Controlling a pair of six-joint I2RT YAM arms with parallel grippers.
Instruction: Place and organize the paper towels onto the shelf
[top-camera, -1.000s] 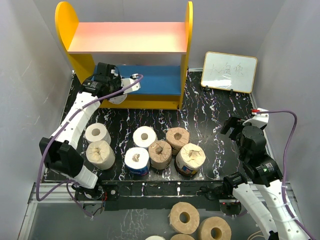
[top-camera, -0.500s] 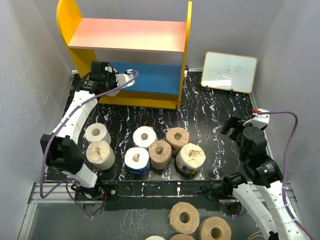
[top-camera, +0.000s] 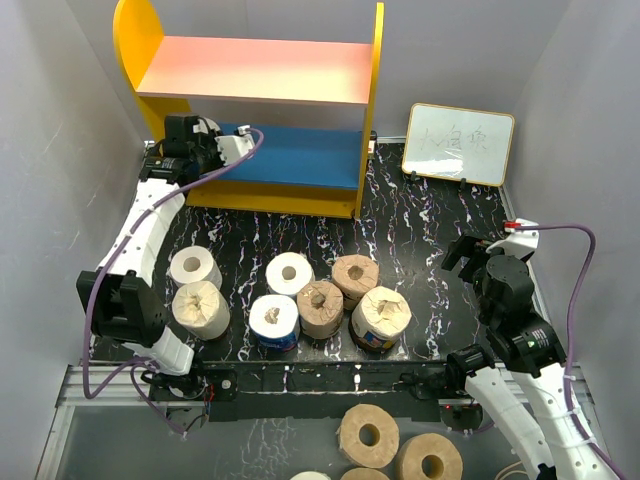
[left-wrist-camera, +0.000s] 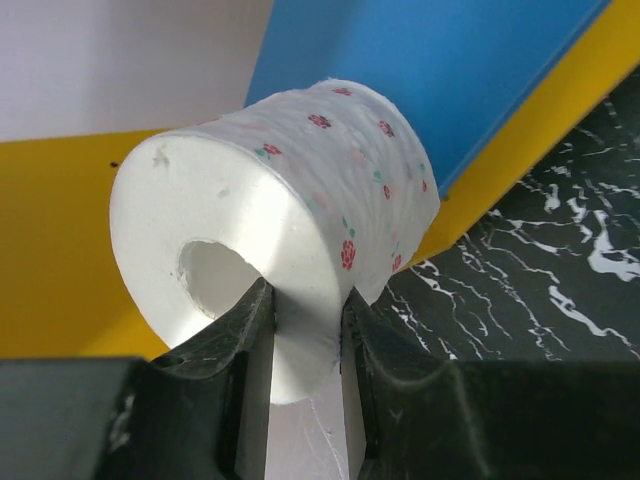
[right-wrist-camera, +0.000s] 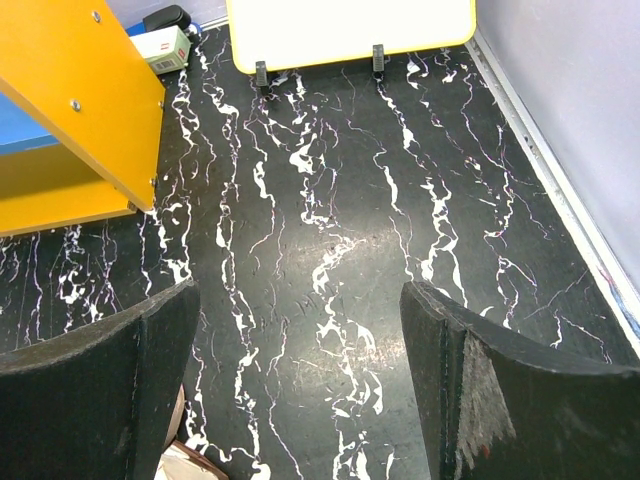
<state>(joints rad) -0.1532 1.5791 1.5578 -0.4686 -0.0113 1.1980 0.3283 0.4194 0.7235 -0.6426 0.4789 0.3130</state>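
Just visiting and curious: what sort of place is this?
Probably a robot test booth: two arms bolted at a marbled table, plain grey walls around, a toy-like shelf and paper rolls as props.

Right pincer (right-wrist-camera: 300, 300) is hanging open over the surface (right-wrist-camera: 330, 240), black fingers (right-wrist-camera: 95, 385) spreading wide, nothing between them. Shelf (right-wrist-camera: 80, 90) is standing toward the far left, yellow side panel facing in, blue board (right-wrist-camera: 22, 128) peeking behind it. Whiteboard (right-wrist-camera: 350, 25) is resting on two black feet (right-wrist-camera: 261, 75) at the far edge. Small white box (right-wrist-camera: 165, 47) is sitting between shelf and whiteboard. Grey wall (right-wrist-camera: 575, 120) is running along the right edge. Tan roll (right-wrist-camera: 195, 465) is peeking in just beside one finger, mostly cut off.
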